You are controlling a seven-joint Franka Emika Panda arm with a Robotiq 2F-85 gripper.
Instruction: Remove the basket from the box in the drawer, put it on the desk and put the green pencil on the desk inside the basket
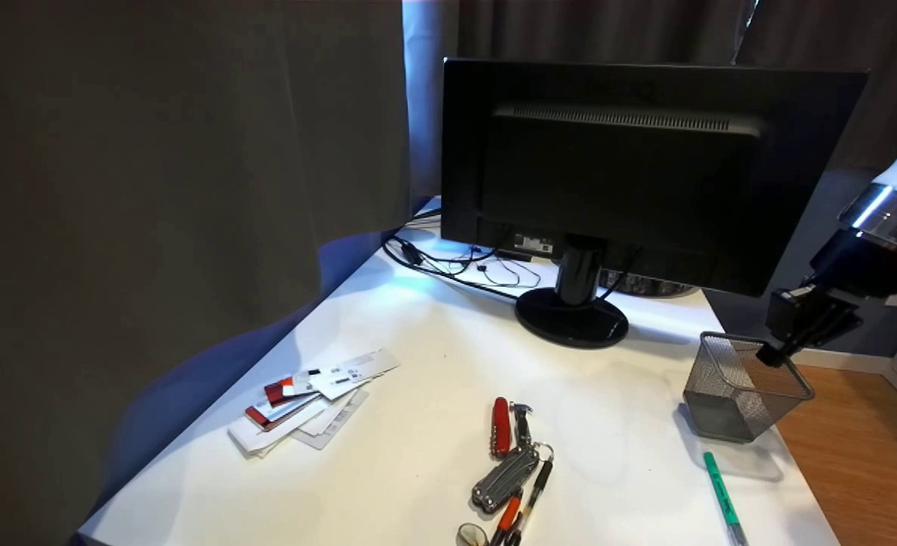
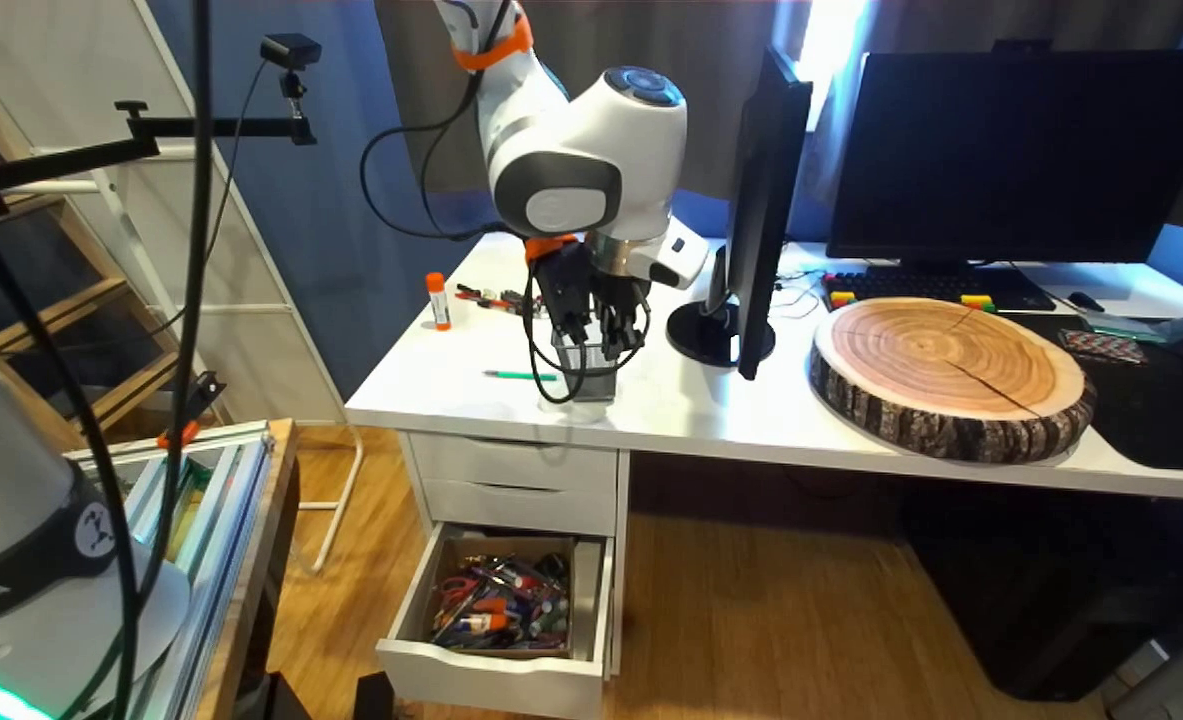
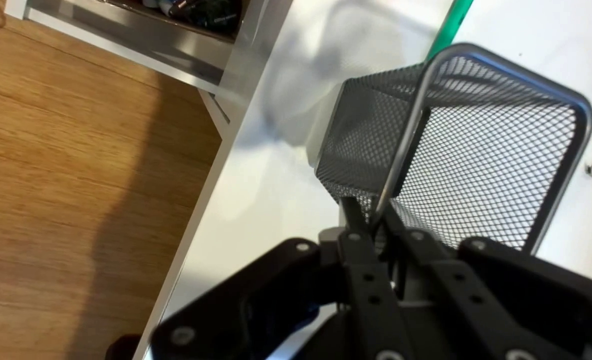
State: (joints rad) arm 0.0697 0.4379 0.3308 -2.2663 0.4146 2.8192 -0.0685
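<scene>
Basket [image 3: 456,150] at tip of tool [image 3: 373,212]

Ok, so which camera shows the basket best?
The wrist view: the basket is biggest there, and you can see its little mesh holes, though the gripper hides part of it. Both exterior views show it smaller, with the gripper overlapping its top; in an exterior view, a black cable crosses it too.
</scene>
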